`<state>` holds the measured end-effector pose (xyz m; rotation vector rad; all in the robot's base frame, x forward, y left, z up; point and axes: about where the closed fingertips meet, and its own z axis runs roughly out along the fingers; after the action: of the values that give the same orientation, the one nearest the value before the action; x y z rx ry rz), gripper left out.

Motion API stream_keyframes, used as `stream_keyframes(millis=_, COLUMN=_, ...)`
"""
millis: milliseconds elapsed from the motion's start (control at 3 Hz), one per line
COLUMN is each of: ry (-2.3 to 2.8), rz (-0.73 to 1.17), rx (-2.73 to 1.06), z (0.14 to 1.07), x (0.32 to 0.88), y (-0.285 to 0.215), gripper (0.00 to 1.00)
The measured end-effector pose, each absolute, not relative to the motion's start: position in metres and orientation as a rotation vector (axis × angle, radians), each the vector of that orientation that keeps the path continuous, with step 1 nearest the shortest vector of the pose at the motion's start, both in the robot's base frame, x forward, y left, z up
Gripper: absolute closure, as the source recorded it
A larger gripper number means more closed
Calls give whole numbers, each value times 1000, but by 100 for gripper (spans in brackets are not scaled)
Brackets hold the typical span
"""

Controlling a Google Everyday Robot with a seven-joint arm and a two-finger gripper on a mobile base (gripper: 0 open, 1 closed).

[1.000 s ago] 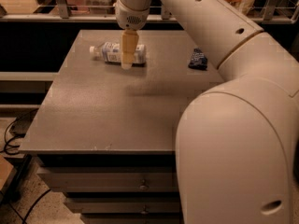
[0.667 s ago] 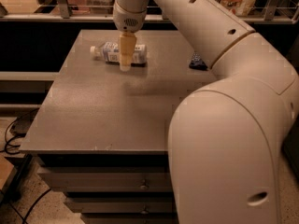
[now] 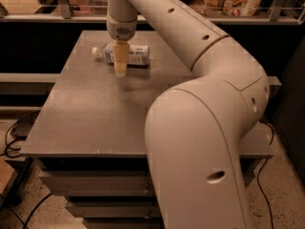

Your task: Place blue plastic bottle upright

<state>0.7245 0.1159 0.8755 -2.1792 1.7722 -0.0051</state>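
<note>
the big change is the arm [image 3: 209,128]: its pale elbow has swung to the left over the last second and now fills the right and lower part of your view, hiding the far right side of the table. that fits a wrist reaching further out and down, not a retreat.

the grey table [image 3: 86,109] has not shifted.

the blue plastic bottle [image 3: 136,55] lies where it lay a second ago, on its side near the table's far edge, with its long axis running left to right and its label facing up. nothing has tipped it or rolled it, so the task is not yet under way on the bottle itself.

the gripper [image 3: 120,70] has slid a little to the left and lower. it hangs at a slight tilt in front of the bottle's middle, its tip close to the tabletop on the near side. you cannot tell from this angle whether the claw is spread or pressed together, nor whether it touches the bottle.

the white cap [image 3: 96,51] points left, clear of the gripper.

judging by this, you are at the approach. a grasp around the body and a turn that brings the cap upward are still to come.
</note>
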Motion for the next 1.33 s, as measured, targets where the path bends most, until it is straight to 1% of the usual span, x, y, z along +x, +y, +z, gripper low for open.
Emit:
stream_keyframes(millis=667, ry=1863, rz=-32, rx=-2163, z=847, x=744, y=106, gripper=0)
stream_keyframes(millis=1000, ry=1895, rz=-29, rx=-2137, z=843, x=746, y=96, gripper=18)
stream_keyframes(millis=1333, ry=1901, rz=-28, rx=-2121, z=844, x=746, y=91, gripper=40)
